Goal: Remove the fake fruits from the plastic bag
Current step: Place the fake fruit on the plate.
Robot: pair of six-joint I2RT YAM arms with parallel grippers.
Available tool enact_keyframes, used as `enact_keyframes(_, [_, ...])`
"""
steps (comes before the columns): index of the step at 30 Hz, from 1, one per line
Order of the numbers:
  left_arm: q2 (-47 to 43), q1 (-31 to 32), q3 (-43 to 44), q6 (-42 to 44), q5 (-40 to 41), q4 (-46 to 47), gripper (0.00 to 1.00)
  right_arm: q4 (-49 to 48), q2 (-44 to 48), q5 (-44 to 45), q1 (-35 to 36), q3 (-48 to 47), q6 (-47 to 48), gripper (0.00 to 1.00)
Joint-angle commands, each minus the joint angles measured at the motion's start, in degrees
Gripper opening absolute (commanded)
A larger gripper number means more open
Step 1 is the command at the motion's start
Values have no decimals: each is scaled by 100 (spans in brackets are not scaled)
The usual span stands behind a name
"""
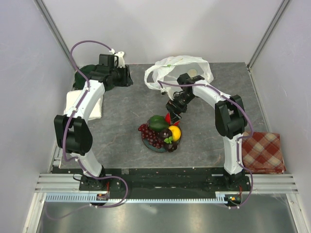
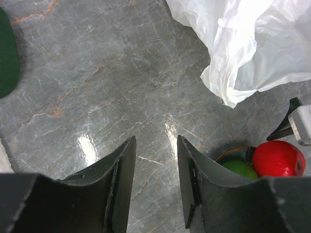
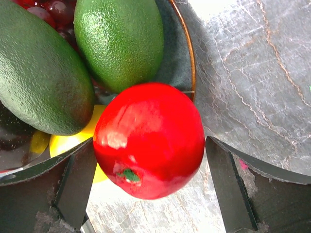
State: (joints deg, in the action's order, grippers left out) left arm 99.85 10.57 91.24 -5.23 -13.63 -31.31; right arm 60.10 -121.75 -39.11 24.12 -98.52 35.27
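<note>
The white plastic bag [image 1: 180, 68] [image 2: 252, 43] lies crumpled at the back of the table. On the teal plate [image 1: 147, 143] [image 3: 187, 58] sit a dark red grape bunch [image 1: 149, 133], green fruits [image 1: 157, 122] [image 3: 121, 41], a yellow fruit [image 1: 174, 132] [image 3: 73, 143] and a dark purple fruit [image 1: 165, 134]. A red apple [image 1: 168, 118] [image 2: 278, 158] [image 3: 150, 138] rests at the plate's far rim, between the spread fingers of my right gripper [image 1: 174, 115] [image 3: 148, 155], which is open, with a gap at one finger. Back left, my left gripper [image 1: 127, 76] [image 2: 155, 184] is open and holds nothing.
A red checked cloth [image 1: 262, 150] lies at the right edge. A white cloth [image 1: 85, 104] and a dark green cap [image 1: 90, 73] [image 2: 7, 53] lie at the left, under the left arm. White walls close the table on three sides.
</note>
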Motion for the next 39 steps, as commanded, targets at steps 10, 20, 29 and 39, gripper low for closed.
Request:
enact_keyframes(10, [175,-20,368,84,-219,99,47,125,451,-360,-30,-132,182,98])
enact_keyframes(20, [140,-20,359,102,-228,99,47,195,521,-228,-136,-290,235,98])
enact_keyframes(29, [122,-20,368,119,-219,99,47,196,319,-202,-135,-414,209,98])
enact_keyframes(39, [87,-20,368,137,-228,99,50,301,635,-184,-250,-624,165,98])
